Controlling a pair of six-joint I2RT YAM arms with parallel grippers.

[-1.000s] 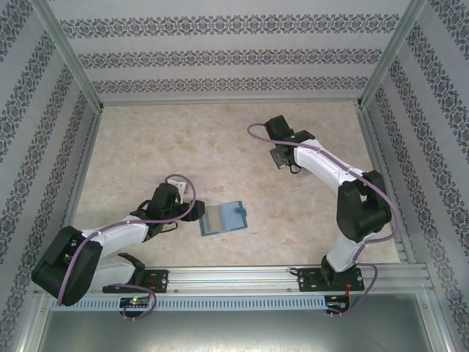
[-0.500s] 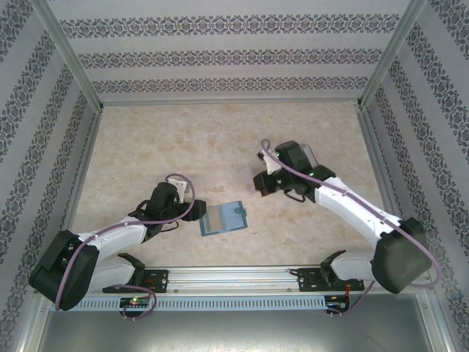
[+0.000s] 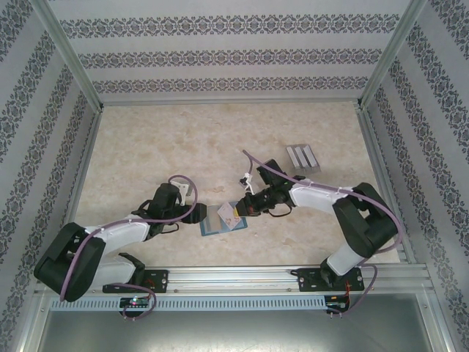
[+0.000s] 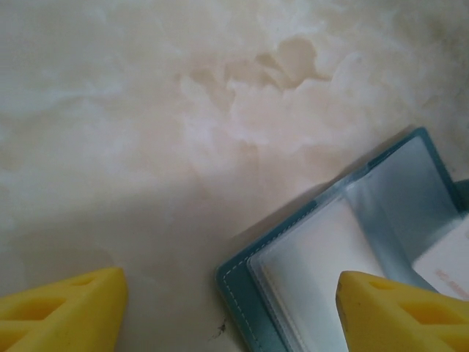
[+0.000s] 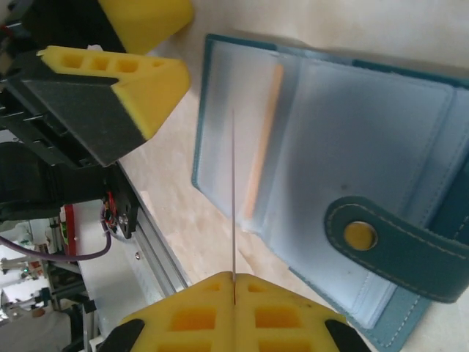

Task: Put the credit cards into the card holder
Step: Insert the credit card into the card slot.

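Pinching a credit card in my right pincer over the open card holder; left pincer gapes at its edge.

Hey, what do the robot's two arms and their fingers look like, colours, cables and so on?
The left arm and right arm both have white tubular links between bulky black joints, and a purple cable loops along each. The fingers are yellow foam wedges with rectangular holes, mounted on black backing.
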